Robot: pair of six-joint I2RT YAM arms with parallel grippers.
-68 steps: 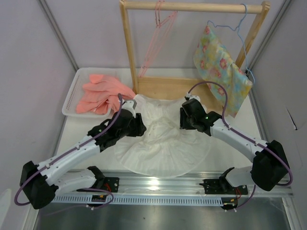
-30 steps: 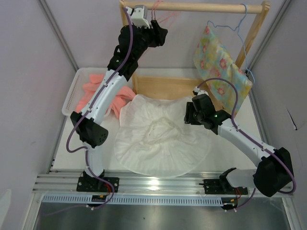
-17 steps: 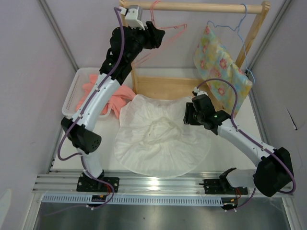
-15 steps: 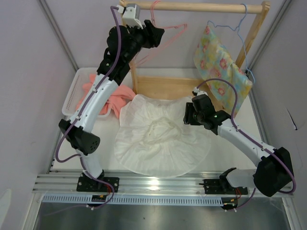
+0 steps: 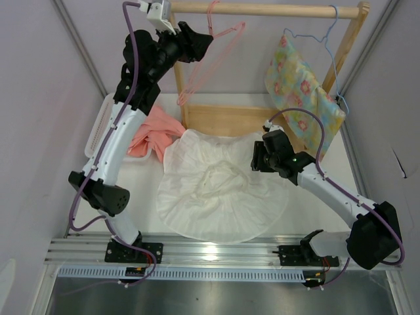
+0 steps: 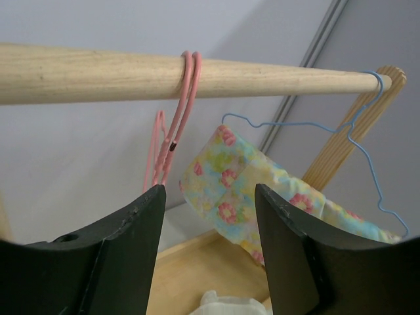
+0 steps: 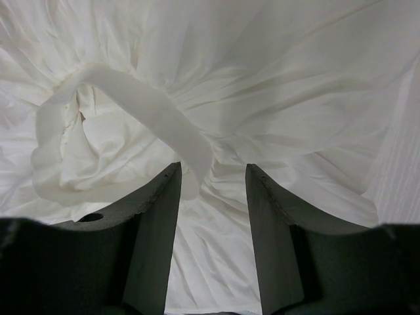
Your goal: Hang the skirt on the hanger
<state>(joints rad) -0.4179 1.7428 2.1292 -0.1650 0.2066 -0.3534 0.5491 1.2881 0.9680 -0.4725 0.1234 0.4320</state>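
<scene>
The white ruffled skirt (image 5: 220, 190) lies spread flat on the table, its gathered waist bunched near the middle. The pink wire hanger (image 5: 211, 63) hangs tilted from the wooden rod (image 5: 275, 10). My left gripper (image 5: 202, 42) is raised to the rod, just left of the hanger, open and empty. In the left wrist view the hanger's hook (image 6: 187, 72) sits over the rod ahead of my left gripper (image 6: 210, 197). My right gripper (image 5: 258, 159) hovers low over the skirt's right side. In the right wrist view it (image 7: 210, 174) is open just above the waistband (image 7: 147, 111).
A light blue wire hanger (image 5: 321, 36) carries a yellow floral cloth (image 5: 298, 92) at the right end of the rod. The wooden rack's base (image 5: 230, 118) stands behind the skirt. A white tray (image 5: 105, 121) with salmon-pink clothes (image 5: 154, 134) sits at the left.
My left arm rose from the skirt to the rod, then shifted left. The pink hanger, swung out sideways half a second ago, now hangs lower and tilted. The right arm pulled back slightly.
</scene>
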